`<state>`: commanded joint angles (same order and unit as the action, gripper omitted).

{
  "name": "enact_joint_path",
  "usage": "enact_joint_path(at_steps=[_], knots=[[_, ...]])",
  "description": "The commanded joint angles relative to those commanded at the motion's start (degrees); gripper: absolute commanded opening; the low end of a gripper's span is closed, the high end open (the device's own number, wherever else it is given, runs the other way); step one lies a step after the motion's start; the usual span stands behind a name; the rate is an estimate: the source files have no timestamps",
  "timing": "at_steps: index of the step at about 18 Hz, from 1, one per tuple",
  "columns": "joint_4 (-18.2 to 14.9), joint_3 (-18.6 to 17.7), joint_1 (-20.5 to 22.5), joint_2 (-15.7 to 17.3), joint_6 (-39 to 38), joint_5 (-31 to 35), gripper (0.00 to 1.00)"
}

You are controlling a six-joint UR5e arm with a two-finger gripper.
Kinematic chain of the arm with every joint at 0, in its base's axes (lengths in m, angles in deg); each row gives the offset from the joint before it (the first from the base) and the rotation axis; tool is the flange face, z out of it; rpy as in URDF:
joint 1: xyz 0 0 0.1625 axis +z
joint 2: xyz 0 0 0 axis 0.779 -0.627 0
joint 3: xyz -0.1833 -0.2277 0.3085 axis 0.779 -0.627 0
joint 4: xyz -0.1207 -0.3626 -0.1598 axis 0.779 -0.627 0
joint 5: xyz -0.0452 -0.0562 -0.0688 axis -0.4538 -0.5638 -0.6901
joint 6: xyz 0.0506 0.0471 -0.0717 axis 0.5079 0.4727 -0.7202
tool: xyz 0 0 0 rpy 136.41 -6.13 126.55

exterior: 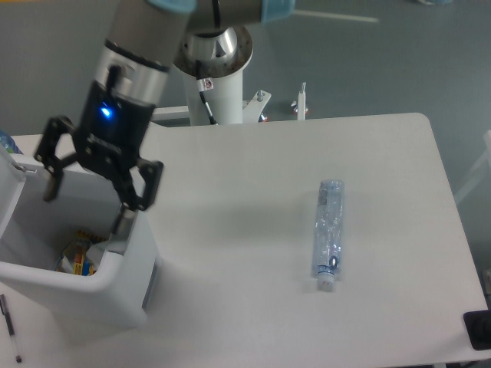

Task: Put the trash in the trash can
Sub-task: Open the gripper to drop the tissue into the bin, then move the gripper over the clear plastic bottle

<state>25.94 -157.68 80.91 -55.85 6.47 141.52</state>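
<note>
The white trash can [126,287] stands at the table's front left with its lid [11,192] swung open to the left. My gripper [88,201] hangs open over the can's mouth, nothing between its fingers [125,219]. Inside the can lie colourful wrappers [75,257] and a pale crumpled piece [98,250] that looks like the white wrapper trash. The other piece of trash, a slim clear bottle [328,230], lies flat on the table to the right, its white cap [326,283] pointing toward the front edge.
The arm's white base column [215,69] rises behind the table's back edge. A pen [9,330] lies at the front left beside the can. A dark object [479,330] sits off the front right corner. The table's right edge runs near the bottle.
</note>
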Motion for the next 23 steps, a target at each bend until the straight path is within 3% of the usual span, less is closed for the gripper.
enact_joint_path(at_steps=[5, 11, 13, 16, 19, 23], knots=[[-0.09, -0.09, 8.44, -3.16, 0.44, 0.17, 1.00], [-0.79, 0.79, 12.58, -9.75, 2.19, 5.96, 1.00], [-3.41, 2.19, 12.85, -11.25, 3.60, 7.20, 1.00], [-11.14, 6.40, 13.11, -13.53, 7.37, 9.74, 1.00], [-17.47, 9.75, 13.11, -16.87, 13.43, 16.50, 1.00], [-19.51, 11.60, 13.11, -19.43, 17.40, 21.97, 1.00]])
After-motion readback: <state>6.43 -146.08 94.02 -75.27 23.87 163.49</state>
